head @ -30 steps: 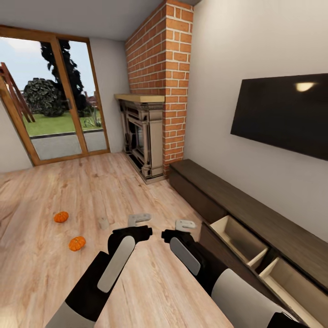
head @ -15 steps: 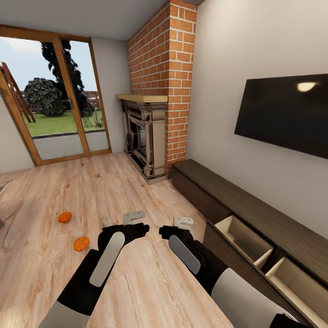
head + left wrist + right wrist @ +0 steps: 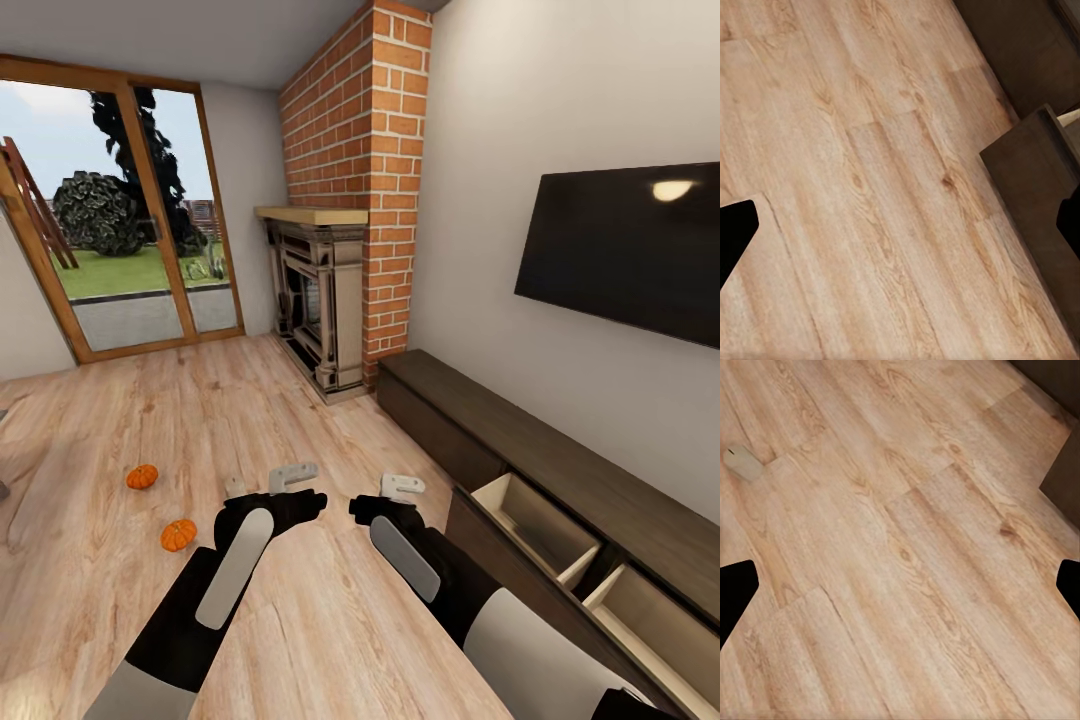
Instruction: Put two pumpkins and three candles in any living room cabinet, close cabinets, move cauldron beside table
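2 pumpkins [image 3: 178, 534] on the floor [image 3: 200, 420] by my left arm. Look light, rigid, ribbed, so I'd grip across the body. Left claw [image 3: 292, 476] and right claw [image 3: 402, 487] spread, empty. Cabinet [image 3: 560, 500] drawers open.

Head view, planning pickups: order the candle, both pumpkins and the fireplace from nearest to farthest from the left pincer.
1. Candle, on the floor just beside the left pincer.
2. Nearer pumpkin, farther to the side.
3. Farther pumpkin, beyond it.
4. Fireplace, at the brick chimney.

Brick fireplace [image 3: 340, 250], wall TV [image 3: 625, 250], glass patio doors [image 3: 110, 220].
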Motion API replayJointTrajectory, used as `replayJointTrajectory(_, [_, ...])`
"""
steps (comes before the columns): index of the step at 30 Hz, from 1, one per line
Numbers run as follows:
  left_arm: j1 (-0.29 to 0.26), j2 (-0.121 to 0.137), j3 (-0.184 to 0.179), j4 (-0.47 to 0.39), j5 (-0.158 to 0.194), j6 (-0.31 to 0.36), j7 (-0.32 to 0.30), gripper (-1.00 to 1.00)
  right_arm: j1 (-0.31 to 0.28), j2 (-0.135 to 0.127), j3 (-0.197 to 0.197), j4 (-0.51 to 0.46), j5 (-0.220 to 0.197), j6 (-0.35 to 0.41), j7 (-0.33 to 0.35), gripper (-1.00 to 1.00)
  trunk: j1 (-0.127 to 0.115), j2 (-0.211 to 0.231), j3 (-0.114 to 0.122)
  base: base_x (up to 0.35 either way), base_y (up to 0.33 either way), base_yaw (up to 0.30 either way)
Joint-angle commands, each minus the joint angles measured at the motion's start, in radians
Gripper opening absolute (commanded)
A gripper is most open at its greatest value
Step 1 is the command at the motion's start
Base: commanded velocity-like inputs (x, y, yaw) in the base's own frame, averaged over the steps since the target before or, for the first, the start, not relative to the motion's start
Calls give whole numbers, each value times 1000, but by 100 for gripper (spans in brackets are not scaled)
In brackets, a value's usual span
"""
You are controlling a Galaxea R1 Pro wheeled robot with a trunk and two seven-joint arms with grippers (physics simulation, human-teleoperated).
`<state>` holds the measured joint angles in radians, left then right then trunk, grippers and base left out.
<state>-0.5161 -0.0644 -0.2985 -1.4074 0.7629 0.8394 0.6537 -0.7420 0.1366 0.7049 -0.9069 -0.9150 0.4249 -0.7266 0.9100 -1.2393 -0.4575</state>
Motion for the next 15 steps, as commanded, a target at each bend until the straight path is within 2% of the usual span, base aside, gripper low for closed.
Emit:
replayJointTrajectory(1, [-1,0,-1,-1,10,1,10,100,-1,0,2,-1,-5,3,-8,100,0,-1,-1,0,0,0])
replayJointTrajectory(15, [-1,0,-1,-2,9,1,10,100,-2,0,2,0,-5,5,-8,100,0,-1,-1,0,0,0])
